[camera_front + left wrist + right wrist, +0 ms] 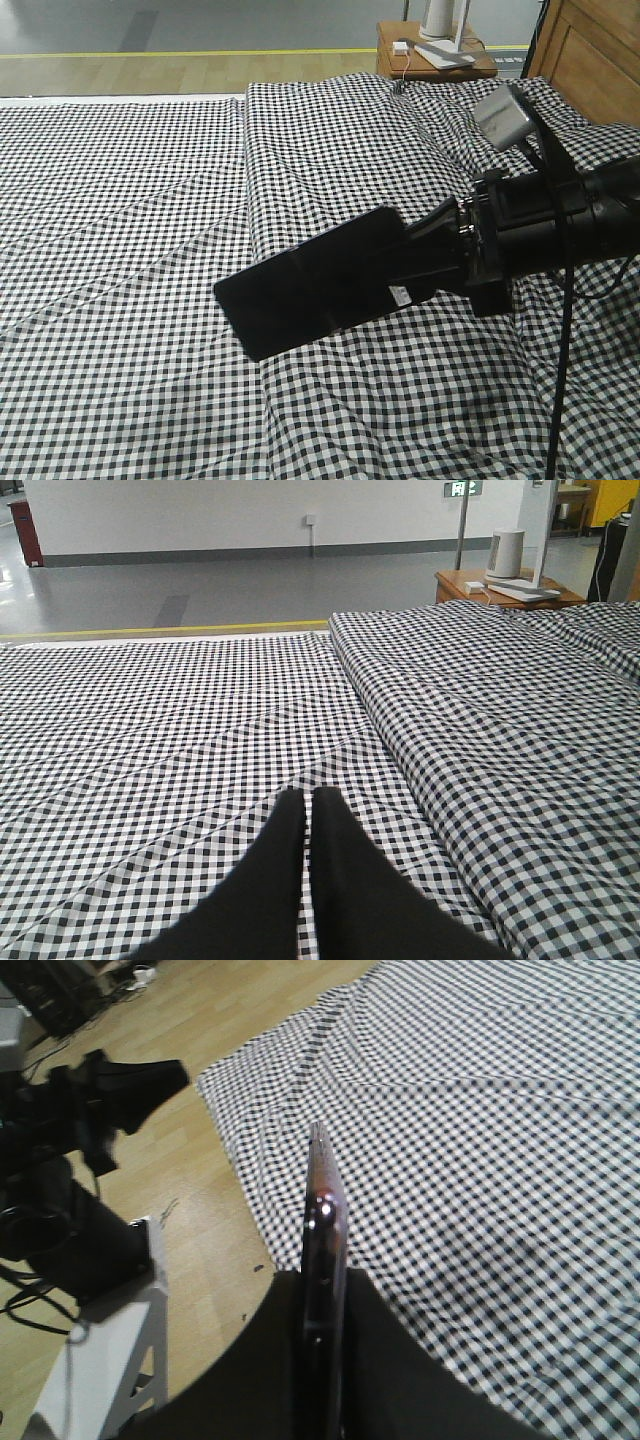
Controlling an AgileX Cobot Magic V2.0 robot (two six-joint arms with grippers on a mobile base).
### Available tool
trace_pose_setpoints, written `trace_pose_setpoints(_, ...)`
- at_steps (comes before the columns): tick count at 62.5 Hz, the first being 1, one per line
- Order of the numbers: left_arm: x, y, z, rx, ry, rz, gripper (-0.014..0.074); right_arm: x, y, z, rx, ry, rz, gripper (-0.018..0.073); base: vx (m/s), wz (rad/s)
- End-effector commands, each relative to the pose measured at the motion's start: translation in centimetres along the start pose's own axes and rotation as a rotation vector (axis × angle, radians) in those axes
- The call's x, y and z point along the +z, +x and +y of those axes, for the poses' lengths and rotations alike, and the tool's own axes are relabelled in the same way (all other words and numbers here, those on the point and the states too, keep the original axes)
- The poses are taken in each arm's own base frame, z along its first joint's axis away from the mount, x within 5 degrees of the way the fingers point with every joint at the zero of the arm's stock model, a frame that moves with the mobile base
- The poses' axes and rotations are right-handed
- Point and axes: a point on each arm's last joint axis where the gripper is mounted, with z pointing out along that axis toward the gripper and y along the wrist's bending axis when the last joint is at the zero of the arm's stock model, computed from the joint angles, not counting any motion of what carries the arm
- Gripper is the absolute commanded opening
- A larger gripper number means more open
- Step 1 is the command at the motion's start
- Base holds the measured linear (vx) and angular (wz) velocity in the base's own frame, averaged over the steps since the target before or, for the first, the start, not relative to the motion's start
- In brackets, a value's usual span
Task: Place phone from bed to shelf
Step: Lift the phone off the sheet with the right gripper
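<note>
The phone [310, 280], a glossy black slab with a small white sticker [400, 295], hangs tilted a little above the gingham bed [120, 200]. My right gripper [392, 268] comes in from the right and is shut on the phone's near end. In the right wrist view the phone [322, 1200] shows edge-on, its pinkish rim clamped between the two dark fingers [400, 1370] of the right gripper [322, 1285]. The left gripper [308, 802] hovers off the bed's edge, over the floor, shut with nothing in it. The shelf is in the far background, at the top right of the left wrist view.
A raised fold of bedding [330, 140] runs across the bed. The brown headboard [590, 60] is at the far right, with a small nightstand [430, 58] carrying a white device [440, 15] beside it. Off the bed's edge are wooden floor [200, 1220] and the robot's white frame [110, 1360].
</note>
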Motion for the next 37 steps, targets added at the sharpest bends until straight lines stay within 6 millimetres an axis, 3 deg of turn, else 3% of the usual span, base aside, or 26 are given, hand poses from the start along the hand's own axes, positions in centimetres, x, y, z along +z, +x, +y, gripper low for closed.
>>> trace_pose_setpoints(1,-0.1,-0.6,0.1,-0.009,-0.005,-0.072,0.0001,-0.6,-1.5,3.3,-0.05,-0.129,-0.071,-0.0004,0.0,0.0)
trace_pose_setpoints(17,-0.1,-0.6,0.1,-0.009,-0.005,-0.072,0.0001,-0.5,-1.9,6.5,-0.081,-0.186,-0.067,-0.0004,0.0,0.0)
trace_pose_setpoints(37,-0.1,-0.6,0.1,-0.009,-0.005,-0.072,0.0001,-1.5,-2.1,8.0,-0.113,-0.176,-0.092,-0.0004,0.0,0.0)
